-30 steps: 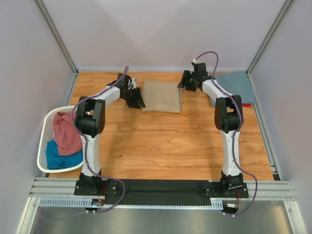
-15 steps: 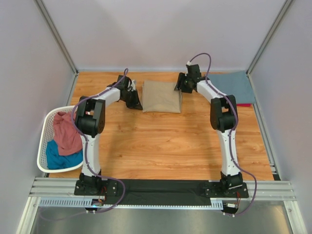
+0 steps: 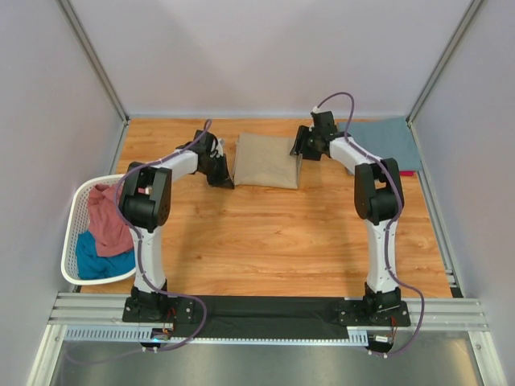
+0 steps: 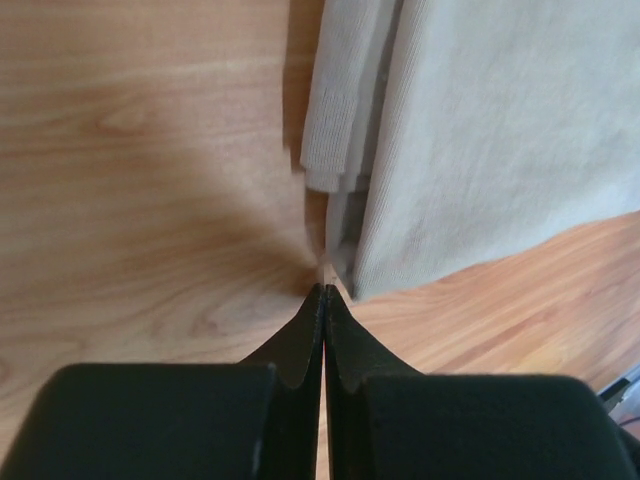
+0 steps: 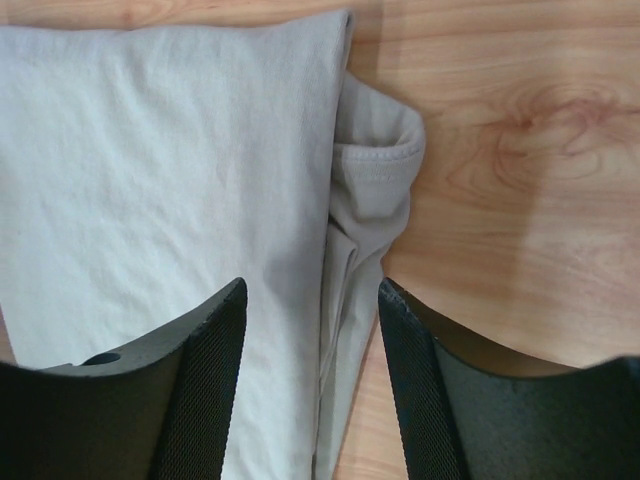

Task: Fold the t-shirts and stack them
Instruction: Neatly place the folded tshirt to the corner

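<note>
A folded tan t-shirt (image 3: 267,159) lies flat at the back middle of the table. My left gripper (image 3: 228,182) is shut, and its tips (image 4: 325,290) rest on the wood just beside the shirt's near left corner (image 4: 480,150), with nothing visibly pinched. My right gripper (image 3: 297,150) is open over the shirt's right edge. Its fingers (image 5: 215,340) straddle the tan cloth (image 5: 170,150) and a tucked sleeve fold (image 5: 375,190). A slate-blue folded t-shirt (image 3: 386,138) lies on a red one (image 3: 407,172) at the back right. Pink (image 3: 107,215) and teal (image 3: 98,264) t-shirts fill the basket.
The white slatted laundry basket (image 3: 71,233) sits at the table's left edge. Grey walls and metal posts close in the back and both sides. Bare wooden tabletop (image 3: 273,241) stretches between the shirts and the arm bases.
My left gripper has shut and drawn back a little from the tan shirt's left edge toward its near corner. The right gripper has shifted slightly along the shirt's right edge, still open.
</note>
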Robot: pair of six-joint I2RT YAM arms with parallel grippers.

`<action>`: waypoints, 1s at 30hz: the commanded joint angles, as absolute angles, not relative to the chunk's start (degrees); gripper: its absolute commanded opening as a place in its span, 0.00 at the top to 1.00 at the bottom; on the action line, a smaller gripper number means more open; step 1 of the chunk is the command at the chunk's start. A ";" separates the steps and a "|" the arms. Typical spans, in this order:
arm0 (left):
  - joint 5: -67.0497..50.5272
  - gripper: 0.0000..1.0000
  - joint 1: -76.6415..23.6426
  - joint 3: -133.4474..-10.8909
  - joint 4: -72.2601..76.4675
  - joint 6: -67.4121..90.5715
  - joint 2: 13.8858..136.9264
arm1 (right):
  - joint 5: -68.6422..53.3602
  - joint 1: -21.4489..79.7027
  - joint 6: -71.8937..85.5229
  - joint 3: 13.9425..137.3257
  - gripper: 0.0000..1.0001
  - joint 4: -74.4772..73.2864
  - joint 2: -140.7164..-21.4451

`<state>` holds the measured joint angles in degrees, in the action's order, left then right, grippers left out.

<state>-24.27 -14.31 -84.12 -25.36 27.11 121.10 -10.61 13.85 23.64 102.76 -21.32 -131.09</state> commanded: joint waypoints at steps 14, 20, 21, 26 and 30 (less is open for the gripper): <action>-18.46 0.99 -15.47 -84.54 -31.37 30.15 115.31 | -5.10 14.94 24.08 110.38 0.39 -25.22 -133.76; -15.82 0.97 -15.03 -87.80 -33.75 30.84 116.89 | -3.43 15.73 26.10 113.81 0.39 -28.73 -138.07; -15.73 0.97 -15.03 -87.72 -33.75 31.02 116.72 | -3.43 15.73 26.36 115.12 0.39 -29.96 -139.21; -14.94 0.97 -14.68 -87.28 -35.41 30.76 114.62 | -5.53 16.00 28.12 114.35 0.38 -29.10 -140.01; -15.64 0.96 -14.59 -86.13 -36.82 30.24 110.84 | -7.56 15.91 28.57 112.85 0.40 -27.60 -139.48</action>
